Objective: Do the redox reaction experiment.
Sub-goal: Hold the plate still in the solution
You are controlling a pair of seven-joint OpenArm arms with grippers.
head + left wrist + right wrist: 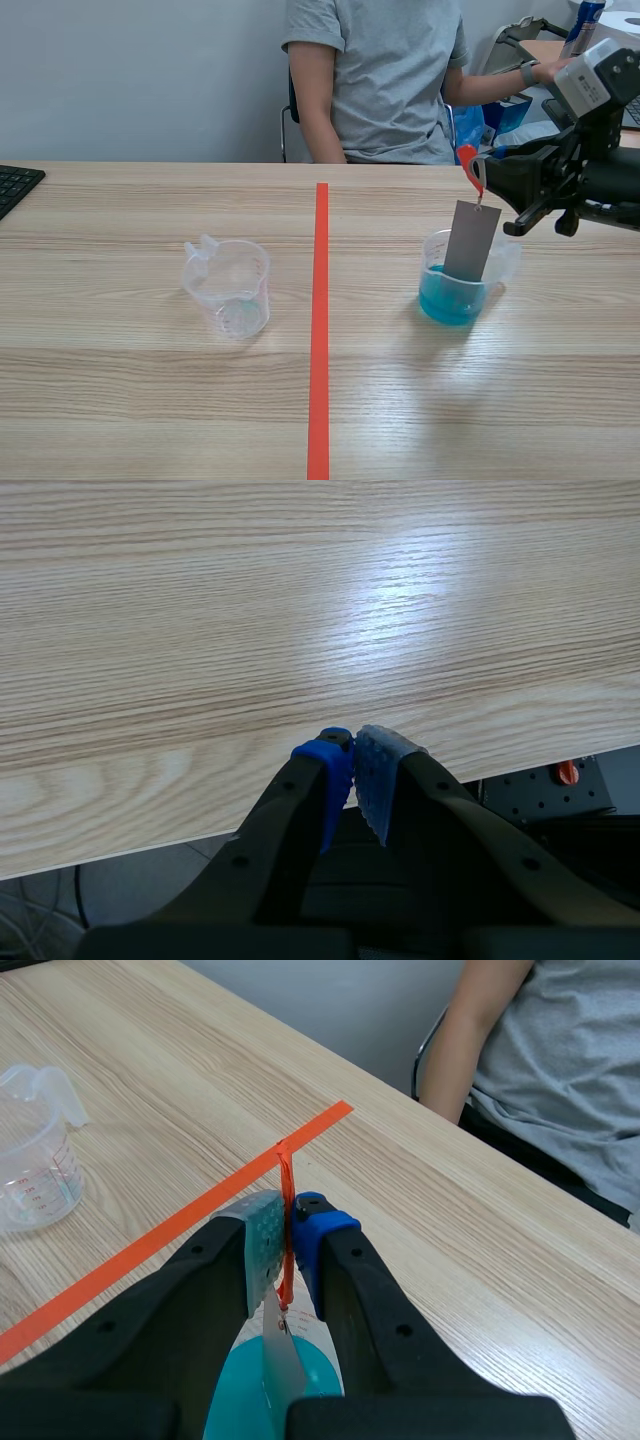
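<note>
Grey plate (472, 240) upright in blue-liquid beaker (433, 292).

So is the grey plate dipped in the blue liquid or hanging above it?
Dipped: the grey plate hangs from an orange-red strip in the right pincer, its lower edge in the blue liquid.

Table (150, 400): light wood-grain top spanning the full width, with one orange-red tape line (320, 330) down its middle. Wall (140, 80): plain pale grey, behind the far edge. Black chair (291, 115): at the far side. Black keyboard (15, 185): at the left edge. Overhead light leaves a bright glare patch (420, 590) on the tabletop. Grey floor (140, 890) shows below its edge.
</note>
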